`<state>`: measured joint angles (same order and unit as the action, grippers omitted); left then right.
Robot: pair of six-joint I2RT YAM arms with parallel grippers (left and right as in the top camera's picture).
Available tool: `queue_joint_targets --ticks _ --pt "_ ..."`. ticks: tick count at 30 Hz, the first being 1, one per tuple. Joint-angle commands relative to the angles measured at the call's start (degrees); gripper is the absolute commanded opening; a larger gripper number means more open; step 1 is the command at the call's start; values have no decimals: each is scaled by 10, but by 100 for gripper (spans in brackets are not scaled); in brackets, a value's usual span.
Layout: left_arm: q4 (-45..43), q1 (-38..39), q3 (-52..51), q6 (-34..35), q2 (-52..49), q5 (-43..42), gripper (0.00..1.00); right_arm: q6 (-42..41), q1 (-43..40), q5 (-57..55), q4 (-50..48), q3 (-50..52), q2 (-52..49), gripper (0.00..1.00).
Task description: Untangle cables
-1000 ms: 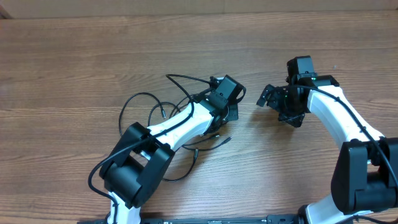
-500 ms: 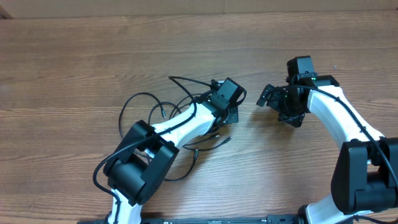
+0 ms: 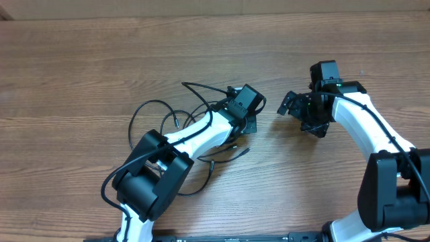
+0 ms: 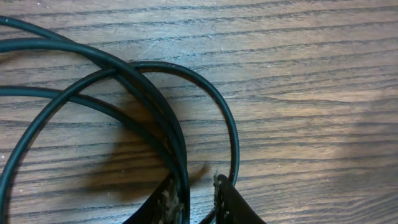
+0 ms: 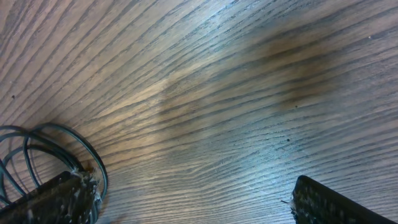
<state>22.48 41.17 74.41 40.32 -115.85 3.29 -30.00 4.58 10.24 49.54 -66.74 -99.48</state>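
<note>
A brown wood-grain table [image 3: 80, 60] fills the overhead view, its grain running from 9 o'clock to 3 o'clock; a paler tan strip [image 3: 201, 7] lies along its edge at 12 o'clock

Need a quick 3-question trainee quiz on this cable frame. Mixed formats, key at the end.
1. True or false: the right gripper is clamped on a cable.
2. Which gripper has strands of the cables between its fingers? A) left gripper B) right gripper C) both
3. Fill in: the cables lie on a ___-grain table.

Key: 1 false, its jaws stand wide apart with only table between them. 2 A. 3 wood.
</note>
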Motion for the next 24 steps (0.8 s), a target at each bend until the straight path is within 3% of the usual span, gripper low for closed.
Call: queue_joint_targets --ticks 1,24 --pt "0 2 3 0 -10 10 22 -2 -1 -3 -2 -8 5 100" --pt "1 5 -10 2 -10 12 14 -2 -1 -3 -2 -8 5 100"
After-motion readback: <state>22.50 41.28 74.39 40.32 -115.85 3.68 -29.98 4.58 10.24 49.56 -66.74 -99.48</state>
